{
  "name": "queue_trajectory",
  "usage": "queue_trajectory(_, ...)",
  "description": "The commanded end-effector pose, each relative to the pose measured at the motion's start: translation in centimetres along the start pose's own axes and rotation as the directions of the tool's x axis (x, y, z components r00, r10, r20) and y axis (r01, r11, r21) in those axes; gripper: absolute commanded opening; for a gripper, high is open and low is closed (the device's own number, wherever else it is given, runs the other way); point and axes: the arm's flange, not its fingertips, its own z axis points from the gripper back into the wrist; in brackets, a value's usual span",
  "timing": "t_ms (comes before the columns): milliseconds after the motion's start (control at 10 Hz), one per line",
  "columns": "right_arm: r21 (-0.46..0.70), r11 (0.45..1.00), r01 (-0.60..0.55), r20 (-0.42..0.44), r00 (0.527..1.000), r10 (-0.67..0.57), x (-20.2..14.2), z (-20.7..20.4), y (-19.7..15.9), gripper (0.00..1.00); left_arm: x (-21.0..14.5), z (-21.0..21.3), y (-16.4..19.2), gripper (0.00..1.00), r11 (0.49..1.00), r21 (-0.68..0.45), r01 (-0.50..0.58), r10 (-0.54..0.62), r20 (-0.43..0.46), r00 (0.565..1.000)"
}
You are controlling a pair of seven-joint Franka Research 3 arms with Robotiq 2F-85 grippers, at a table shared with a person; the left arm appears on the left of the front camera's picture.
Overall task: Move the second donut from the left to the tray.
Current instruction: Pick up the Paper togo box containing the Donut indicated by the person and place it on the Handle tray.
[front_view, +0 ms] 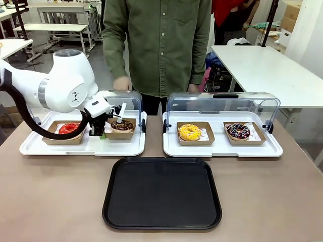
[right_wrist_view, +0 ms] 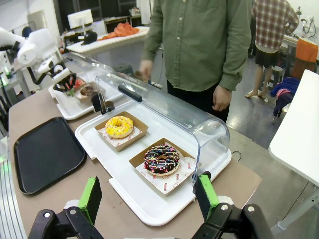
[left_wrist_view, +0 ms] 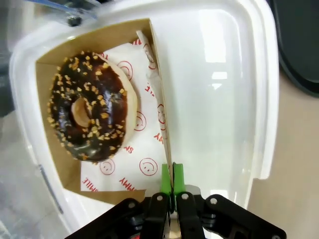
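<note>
The second donut from the left is dark chocolate with pale sprinkles. It lies in a small brown cardboard dish on the left white tray. In the left wrist view the donut rests on white printed paper. My left gripper is shut on the dish's thin side wall. From the front, that gripper stands just left of the dish. The black tray lies flat on the table in front of both white trays. My right gripper is open above the table's right end, holding nothing.
A red-glazed donut shares the left white tray. A yellow donut and a dark donut with coloured sprinkles sit on the right white tray. Both clear lids stand raised. A person stands behind, one hand at the left lid.
</note>
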Motion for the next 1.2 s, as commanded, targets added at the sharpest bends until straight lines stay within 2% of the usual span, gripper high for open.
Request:
queue_trajectory(0, 0.001, 1.000, -0.014, 0.017, 1.000, 0.014, 0.2, 0.0, -0.1, 1.00, -1.1, 3.1, -2.8, 0.02, 0.997, 0.072, -0.042, 0.041, 0.014, 0.999)
queue_trajectory(100, 0.001, 1.000, -0.014, 0.017, 1.000, 0.014, 0.2, 0.0, -0.1, 1.00, -1.2, 4.6, -3.8, 0.02, 0.994, 0.096, -0.051, 0.051, -0.005, 0.999)
queue_trajectory(300, 0.001, 1.000, -0.014, 0.017, 1.000, 0.014, 0.2, 0.0, -0.1, 1.00, -0.6, 7.2, -6.4, 0.02, 0.991, 0.123, -0.057, 0.055, 0.019, 0.998)
queue_trajectory(600, 0.001, 1.000, -0.014, 0.017, 1.000, 0.014, 0.2, 0.0, -0.1, 1.00, 2.2, 10.1, -12.7, 0.02, 0.988, 0.109, -0.112, 0.110, 0.027, 0.994)
queue_trajectory(900, 0.001, 1.000, -0.014, 0.017, 1.000, 0.014, 0.2, 0.0, -0.1, 1.00, 5.3, 11.0, -17.9, 0.02, 0.985, 0.064, -0.163, 0.159, 0.064, 0.985)
queue_trajectory(1100, 0.001, 1.000, -0.014, 0.017, 1.000, 0.014, 0.2, 0.0, -0.1, 1.00, 7.7, 10.8, -20.0, 0.02, 0.986, 0.074, -0.147, 0.139, 0.098, 0.985)
